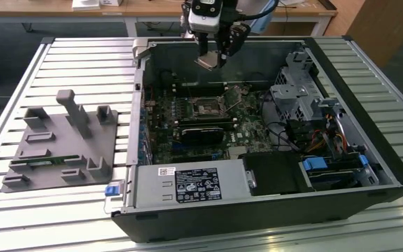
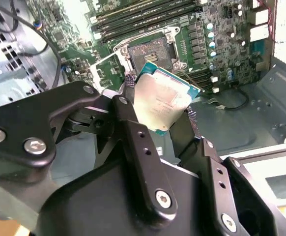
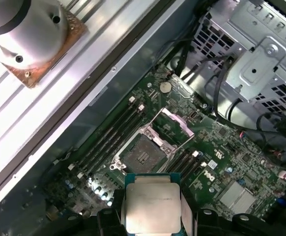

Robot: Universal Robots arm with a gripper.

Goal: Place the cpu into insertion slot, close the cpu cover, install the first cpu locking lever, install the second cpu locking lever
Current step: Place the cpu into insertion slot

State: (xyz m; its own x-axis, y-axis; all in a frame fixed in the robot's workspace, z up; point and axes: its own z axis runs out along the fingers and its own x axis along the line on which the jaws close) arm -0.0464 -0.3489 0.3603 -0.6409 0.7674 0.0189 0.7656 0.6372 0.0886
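Here, the gripper (image 1: pixel 210 60) clamps the cpu (image 2: pixel 161 101) above the open insertion slot (image 3: pixel 142 156); placement likely demands level, square alignment

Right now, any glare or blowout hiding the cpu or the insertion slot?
Second wrist view: right edge blown white; cpu top has sheen, but its edges read clean. First wrist view: slatted table washed out, insertion slot evenly lit. Exterior view: case interior shadowed, slot dark.
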